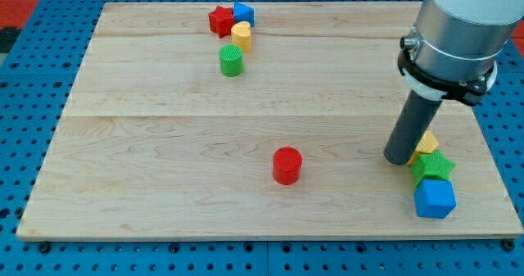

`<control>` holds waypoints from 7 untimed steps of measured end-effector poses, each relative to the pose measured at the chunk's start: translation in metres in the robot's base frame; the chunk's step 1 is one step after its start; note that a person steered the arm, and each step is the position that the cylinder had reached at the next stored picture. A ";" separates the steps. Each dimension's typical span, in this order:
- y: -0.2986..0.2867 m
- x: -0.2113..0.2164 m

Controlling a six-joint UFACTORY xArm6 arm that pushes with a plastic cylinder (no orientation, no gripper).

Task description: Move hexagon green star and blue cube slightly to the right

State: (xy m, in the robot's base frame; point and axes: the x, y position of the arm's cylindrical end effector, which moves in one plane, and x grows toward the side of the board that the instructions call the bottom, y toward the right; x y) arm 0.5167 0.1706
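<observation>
A yellow hexagon (426,142), a green star (431,167) and a blue cube (434,199) sit in a tight column near the board's right edge, lower right of the view. My tip (399,159) rests on the board just left of the yellow hexagon and the green star, touching or nearly touching them. The blue cube lies below and to the right of my tip.
A red cylinder (287,165) stands at lower centre. At the view's top, a red star (220,20), a blue block (243,14), a yellow block (241,35) and a green cylinder (232,61) cluster together. The wooden board (147,145) ends just right of the blue cube.
</observation>
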 end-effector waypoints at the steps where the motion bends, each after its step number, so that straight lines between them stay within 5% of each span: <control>1: 0.000 0.000; 7: 0.017 0.041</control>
State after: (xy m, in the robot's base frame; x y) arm 0.5579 0.1877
